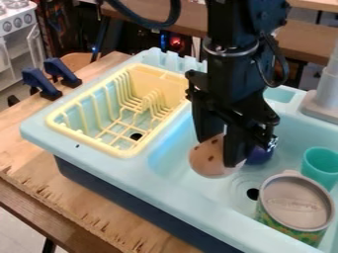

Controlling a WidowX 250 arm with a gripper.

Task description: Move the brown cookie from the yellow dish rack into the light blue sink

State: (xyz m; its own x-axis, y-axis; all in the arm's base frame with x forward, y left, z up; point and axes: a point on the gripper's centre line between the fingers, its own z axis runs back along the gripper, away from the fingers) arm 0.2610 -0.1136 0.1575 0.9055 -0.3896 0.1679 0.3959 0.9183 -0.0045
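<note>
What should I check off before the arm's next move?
1. Spotted round thing between the fingers of the pincer: ok.
2. Hold firm enough to carry: cannot tell.
3. Spotted thing clear of the sink floor: cannot tell.
4. Sink free of other things: not ok; teal cup, lidded can and purple thing are in it.
5. Pincer clear of the purple thing behind: cannot tell.
6. Yellow rack beside the basin: ok.
</note>
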